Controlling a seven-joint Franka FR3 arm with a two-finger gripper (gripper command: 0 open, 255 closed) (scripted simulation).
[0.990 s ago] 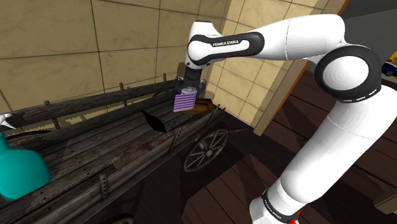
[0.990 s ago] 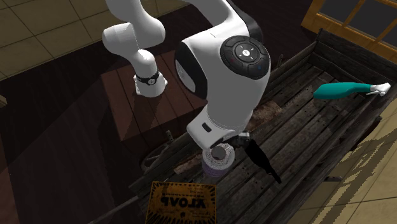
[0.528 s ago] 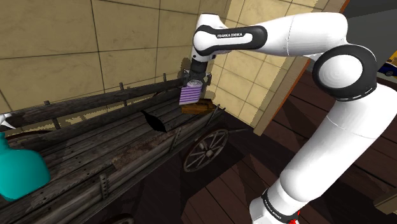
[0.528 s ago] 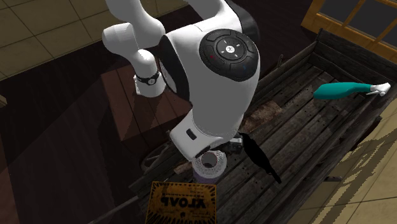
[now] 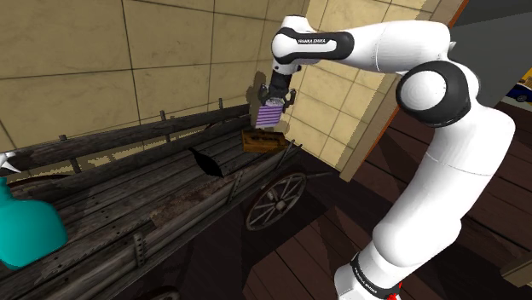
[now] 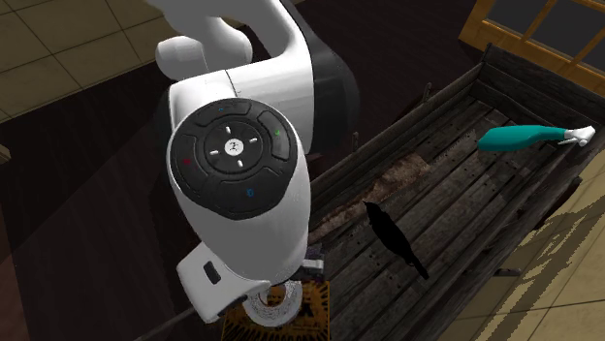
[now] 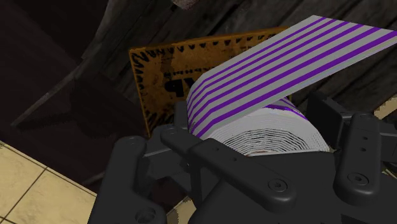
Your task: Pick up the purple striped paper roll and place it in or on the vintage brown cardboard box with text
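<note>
Above the cardboard box point(image 5: 263, 142), end effector point(image 5: 271, 107) pinching striped paper roll point(image 5: 268, 119), lifted higher than before.

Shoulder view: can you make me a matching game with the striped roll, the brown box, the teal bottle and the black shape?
1 purple striped roll
2 brown box
3 teal bottle
4 black shape

a lying flat on the cart, midway along
b at the view's lower left
c held in the air
d resting on the cart's end

Pairs: 1-c, 2-d, 3-b, 4-a
</note>
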